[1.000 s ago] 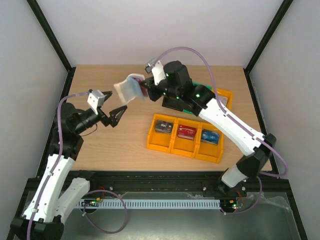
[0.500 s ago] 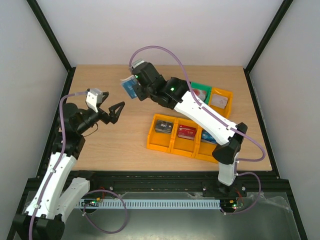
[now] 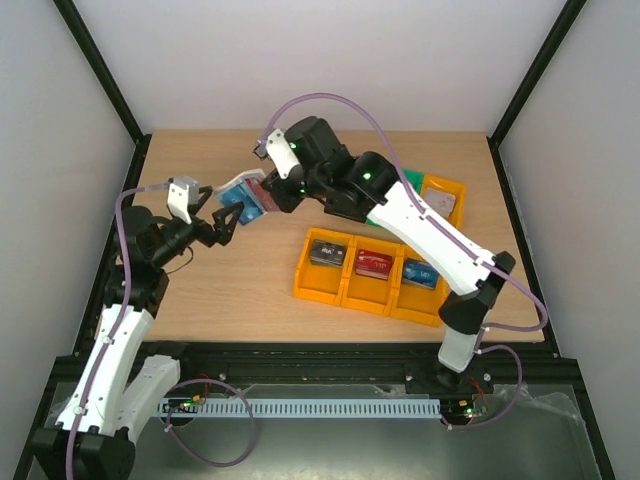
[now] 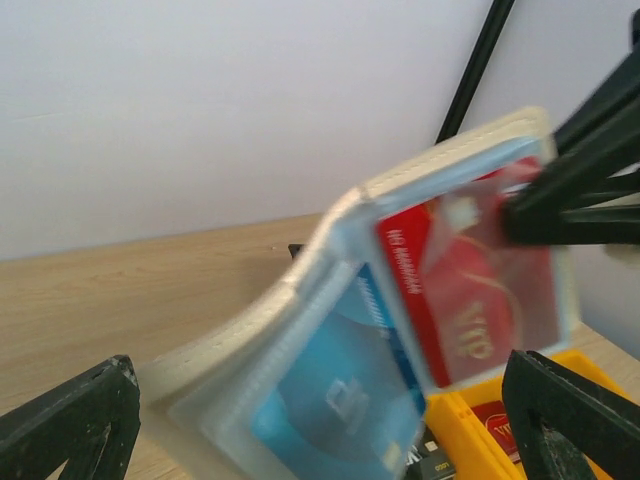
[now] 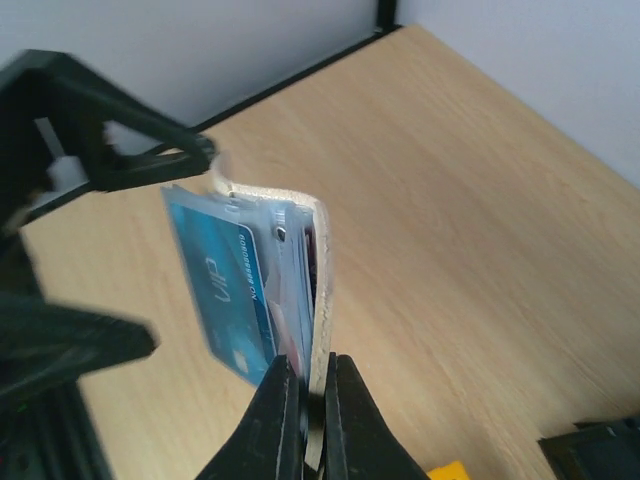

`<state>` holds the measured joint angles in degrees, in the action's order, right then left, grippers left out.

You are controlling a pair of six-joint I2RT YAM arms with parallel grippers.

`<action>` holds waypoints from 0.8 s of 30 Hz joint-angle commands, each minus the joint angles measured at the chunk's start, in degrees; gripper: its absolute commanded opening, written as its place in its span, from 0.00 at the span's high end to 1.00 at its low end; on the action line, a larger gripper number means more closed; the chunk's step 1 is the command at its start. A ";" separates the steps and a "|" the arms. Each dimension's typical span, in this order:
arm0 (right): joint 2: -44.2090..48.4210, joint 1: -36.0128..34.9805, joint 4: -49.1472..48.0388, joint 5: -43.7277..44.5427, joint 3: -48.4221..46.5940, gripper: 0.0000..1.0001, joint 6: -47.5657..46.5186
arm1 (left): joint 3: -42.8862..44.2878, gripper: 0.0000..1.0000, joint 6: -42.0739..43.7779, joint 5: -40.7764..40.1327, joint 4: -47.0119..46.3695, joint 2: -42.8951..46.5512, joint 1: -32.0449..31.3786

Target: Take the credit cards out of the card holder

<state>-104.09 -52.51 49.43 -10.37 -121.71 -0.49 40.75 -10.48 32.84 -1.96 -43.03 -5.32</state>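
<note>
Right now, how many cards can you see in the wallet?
2. A red card sits in one half of the open card holder, and a blue card in the other half. More may hide behind them.

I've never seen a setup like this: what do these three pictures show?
Two white robot arms are mounted on a black metal frame at the edge of a wooden table. One picture looks down from above; the other two come from cameras on each wrist. The right hand is shut on an open pale beige wallet, lifted off the table, with a red plastic card and a blue plastic card in its pockets. The left hand is open near it, holding nothing. Yellow plastic bins on the table hold more cards.
</note>
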 commanded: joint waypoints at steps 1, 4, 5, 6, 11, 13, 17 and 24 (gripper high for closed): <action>6.88 2.24 -3.22 -15.53 3.55 0.98 -4.53 | -0.33 0.01 0.47 1.83 1.06 1.11 1.39; 9.72 4.11 -5.47 -21.95 6.25 0.98 -5.37 | -0.24 0.01 0.90 4.61 0.87 1.81 2.35; 10.42 4.81 -5.77 -23.62 7.10 0.98 -5.54 | -0.14 0.01 0.90 6.22 0.62 2.15 2.49; 11.04 5.37 -6.41 -25.17 7.84 0.99 -5.69 | -0.02 0.01 0.91 7.89 0.31 2.35 2.70; 13.76 7.02 -7.51 -30.85 10.54 0.98 -7.79 | 0.18 0.01 -0.20 15.30 -1.72 3.55 3.33; 14.64 7.51 -8.32 -32.16 11.49 0.99 -7.87 | 0.29 0.01 -1.14 18.20 -2.90 3.64 3.62; 15.77 8.47 -10.18 -34.70 13.23 0.98 -7.19 | -0.23 0.06 -3.51 24.67 -6.88 3.39 3.65; 17.41 9.45 -12.11 -35.82 15.20 0.98 -6.36 | 0.16 0.68 -4.28 29.08 -5.92 3.50 3.65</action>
<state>-89.56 -43.99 41.50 -43.77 -107.55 -7.27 40.75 -14.00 57.21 -6.61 -39.99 -1.96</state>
